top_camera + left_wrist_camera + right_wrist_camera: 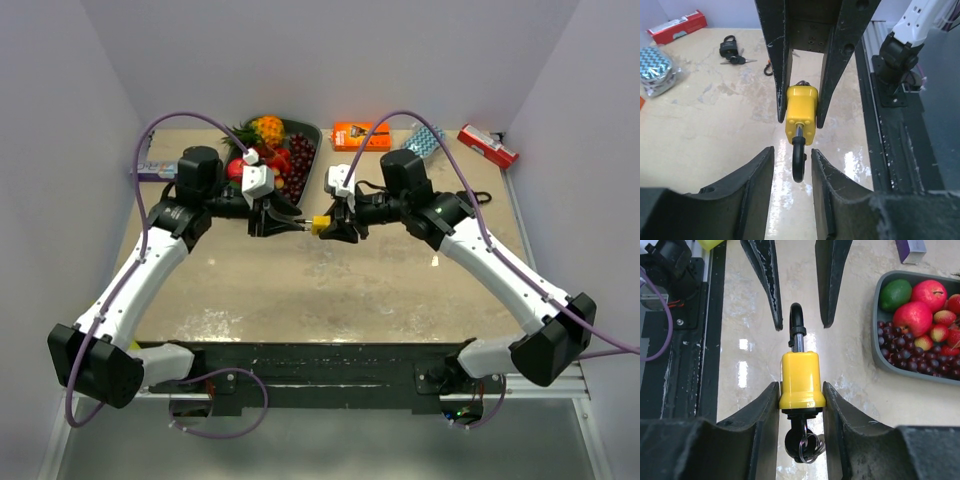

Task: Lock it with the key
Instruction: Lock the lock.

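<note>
A yellow padlock is held off the table between the two grippers, also seen from the top. My right gripper is shut on its body. A black-headed key with a wire ring sticks in the lock's underside, between my right fingers. The black shackle stands out of the body on a bare silver stem and points at my left gripper. The left gripper is open, one finger on each side of the shackle with small gaps, not touching it.
A black padlock with keys lies on the table's right side. A fruit tray stands at the back, with an orange box, a blister pack, a red box and a purple box.
</note>
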Controlling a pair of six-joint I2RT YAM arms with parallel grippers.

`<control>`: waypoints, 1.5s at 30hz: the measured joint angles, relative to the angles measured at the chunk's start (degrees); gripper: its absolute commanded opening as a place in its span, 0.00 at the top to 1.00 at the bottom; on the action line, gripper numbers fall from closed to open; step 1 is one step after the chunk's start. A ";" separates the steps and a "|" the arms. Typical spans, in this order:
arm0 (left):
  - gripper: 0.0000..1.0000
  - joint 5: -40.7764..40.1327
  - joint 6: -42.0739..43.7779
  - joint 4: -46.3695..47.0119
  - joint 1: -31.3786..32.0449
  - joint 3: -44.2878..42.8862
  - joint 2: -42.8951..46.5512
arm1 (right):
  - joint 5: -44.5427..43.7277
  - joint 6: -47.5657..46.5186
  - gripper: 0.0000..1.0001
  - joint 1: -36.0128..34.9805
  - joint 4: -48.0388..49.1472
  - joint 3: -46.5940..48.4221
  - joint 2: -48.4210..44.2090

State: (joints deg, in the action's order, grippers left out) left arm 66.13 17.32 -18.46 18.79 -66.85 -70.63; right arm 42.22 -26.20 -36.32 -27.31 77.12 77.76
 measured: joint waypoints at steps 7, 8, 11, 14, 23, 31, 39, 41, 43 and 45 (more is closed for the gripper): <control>0.58 -4.90 13.84 -11.10 0.00 -2.03 0.22 | -0.81 -0.50 1.00 -0.07 -0.98 0.00 0.28; 0.58 -5.73 14.97 -11.69 0.00 -1.86 0.35 | -0.81 -0.52 1.00 -0.07 -0.98 0.00 0.31; 0.58 -7.67 16.17 -12.26 0.00 -0.92 1.33 | -0.74 -0.66 1.00 -0.07 -0.98 0.00 0.31; 0.58 -8.90 16.33 -12.00 0.07 -0.15 2.45 | -0.74 -0.87 1.00 -0.07 -1.03 0.00 0.35; 0.60 -10.08 15.67 -10.82 1.90 0.00 2.73 | -0.76 -1.68 1.00 -0.24 -1.40 0.00 0.76; 0.92 -11.28 14.75 -10.27 3.17 0.61 2.73 | -0.76 -2.08 1.00 -0.83 -1.38 0.00 0.76; 1.00 -11.04 14.16 -9.94 3.50 0.76 2.73 | -1.11 -2.43 1.00 -1.18 -1.25 0.00 0.76; 1.00 -10.99 13.40 -9.97 3.61 0.79 2.73 | -1.57 -2.62 1.00 -1.49 -1.25 0.00 0.76; 1.00 -11.13 12.68 -9.79 3.78 0.87 2.71 | -2.21 -2.84 1.00 -1.68 -1.27 0.00 0.76; 1.00 -11.28 11.58 -9.35 4.04 1.14 2.69 | -2.62 -3.08 1.00 -1.84 -1.42 0.00 0.76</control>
State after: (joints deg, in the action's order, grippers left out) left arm 54.85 28.91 -27.81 22.83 -65.71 -67.94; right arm 39.59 -29.28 -38.15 -28.73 77.12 78.52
